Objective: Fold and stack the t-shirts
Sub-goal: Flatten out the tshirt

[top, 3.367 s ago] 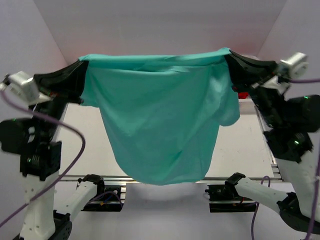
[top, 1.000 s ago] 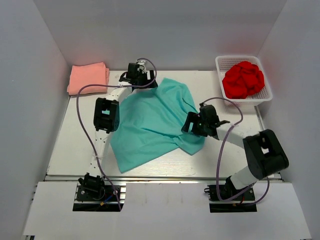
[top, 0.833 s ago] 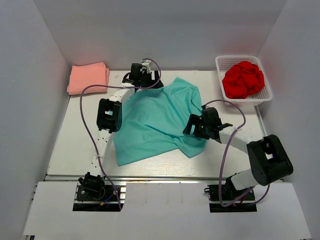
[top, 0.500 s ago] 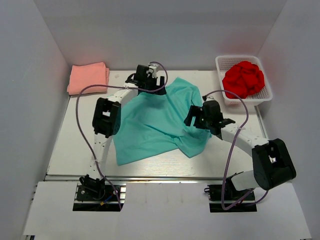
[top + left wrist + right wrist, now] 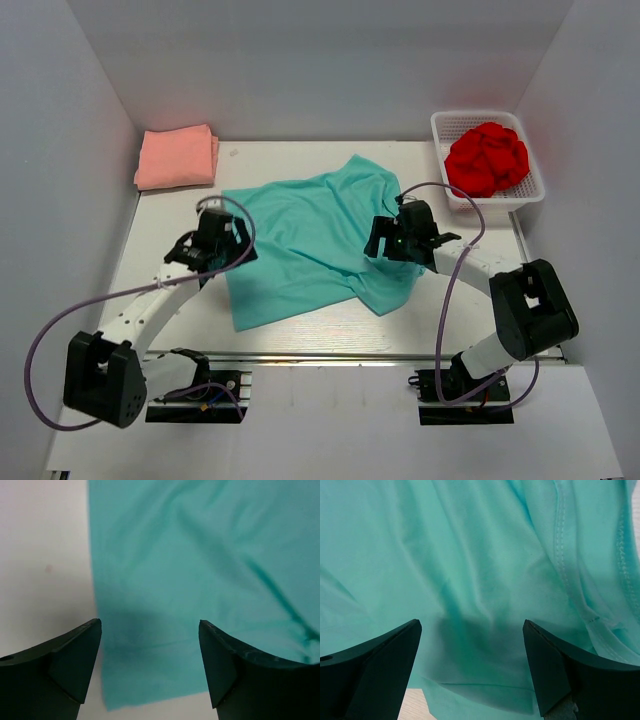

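Smoothing seems the step in hand: the teal t-shirt point(image 5: 310, 245) lies rumpled on the surface point(image 5: 320, 332), left gripper point(image 5: 149, 630) spread empty over its left edge, right gripper point(image 5: 471, 627) spread empty over its right side; next, pinch an edge and fold

Diffuse light from above fills the white enclosure point(image 5: 320, 70) evenly. The table point(image 5: 150, 240) is bright and free of glare. Shadows are soft: a dim patch darkens the teal t-shirt point(image 5: 200, 555) low in each wrist view. The top view is sharp, the left wrist view slightly blurred, the right wrist view crisp.
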